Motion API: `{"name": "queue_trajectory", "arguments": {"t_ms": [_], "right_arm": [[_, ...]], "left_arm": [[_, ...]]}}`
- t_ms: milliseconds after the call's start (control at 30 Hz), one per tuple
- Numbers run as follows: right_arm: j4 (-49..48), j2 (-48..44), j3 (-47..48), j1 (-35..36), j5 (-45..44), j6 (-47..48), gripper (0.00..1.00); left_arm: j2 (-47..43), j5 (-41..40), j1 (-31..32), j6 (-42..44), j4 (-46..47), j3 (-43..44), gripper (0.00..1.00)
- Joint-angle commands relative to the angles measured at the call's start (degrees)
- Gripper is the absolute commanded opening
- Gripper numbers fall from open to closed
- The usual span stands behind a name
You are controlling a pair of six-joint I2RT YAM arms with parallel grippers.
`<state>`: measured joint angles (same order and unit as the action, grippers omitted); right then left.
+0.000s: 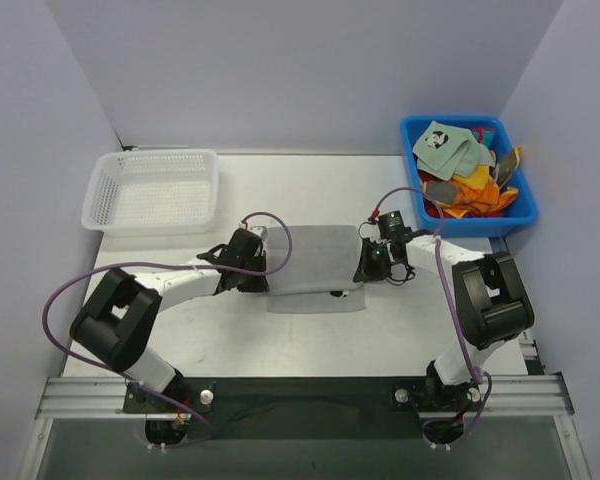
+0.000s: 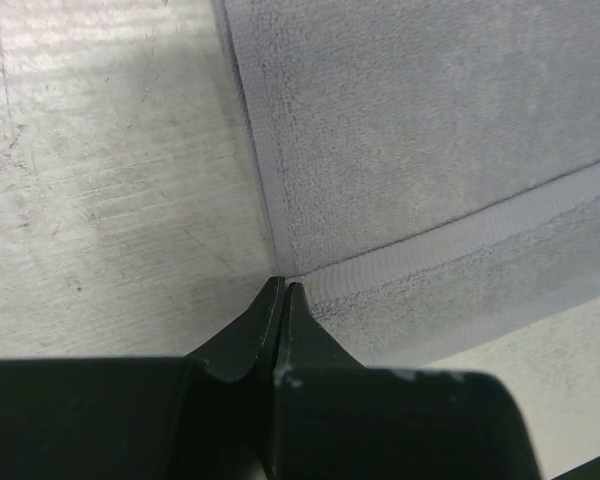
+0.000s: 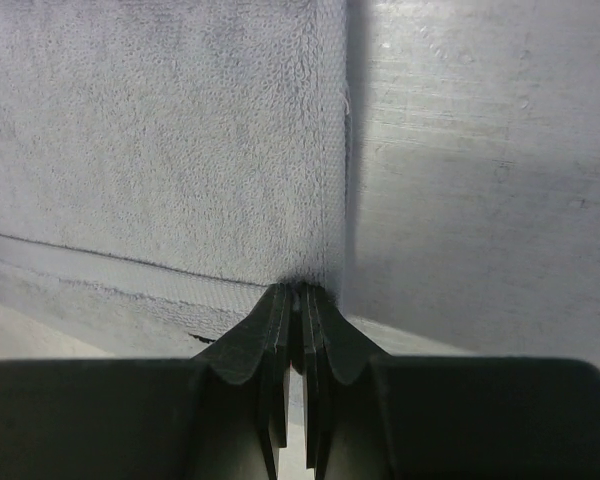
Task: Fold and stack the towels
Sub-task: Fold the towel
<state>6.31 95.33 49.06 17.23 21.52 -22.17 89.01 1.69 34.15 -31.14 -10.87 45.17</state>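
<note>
Presently the grey towel point(image 1: 315, 262) is partly folded over on the worktop point(image 1: 310, 190), one corner pinched in the closed left pincer point(image 2: 283, 290), another in the closed right pincer point(image 3: 300, 293). Both corners should be carried over level and together, so edges are matched before release.

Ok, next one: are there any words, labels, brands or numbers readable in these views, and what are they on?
None can be read in any view.
The pale green towel in the blue bin has a panda picture but no visible lettering.
The grey towel, white basket and table have no markings.
</note>
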Motion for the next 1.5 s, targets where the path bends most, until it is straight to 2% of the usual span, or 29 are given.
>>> {"name": "queue_trajectory", "arguments": {"t_ms": [0,167,367,733,933,1233,1467], "right_arm": [[1.7,1.9,0.0,-0.6,-1.7,1.6,0.00],[1.0,4.7,1.7,-1.7,-2.1,2.6,0.00],[0.3,7.3,6.1,-2.6,-2.4,3.6,0.00],[1.7,-2.2,7.8,-3.1,-2.9,4.0,0.00],[3.7,-7.2,8.5,-3.3,-3.6,4.1,0.00],[4.5,-9.6,3.9,-3.1,-3.3,3.0,0.00],[3.8,-5.7,1.1,-2.8,-3.0,3.0,0.00]], "left_arm": [[1.8,-1.3,0.0,-1.3,1.9,-0.3,0.00],[6.3,-4.8,-0.8,-0.8,1.6,1.8,0.00],[10.4,-4.5,-3.1,1.4,0.2,8.6,0.00],[1.4,-7.8,-3.4,4.9,-4.8,12.0,0.00],[-3.2,-7.1,-3.3,5.6,-6.5,13.1,0.00],[-8.0,-5.0,-2.4,3.5,-5.6,7.7,0.00],[-3.0,-2.9,-0.4,0.6,-1.6,2.1,0.00]]}}
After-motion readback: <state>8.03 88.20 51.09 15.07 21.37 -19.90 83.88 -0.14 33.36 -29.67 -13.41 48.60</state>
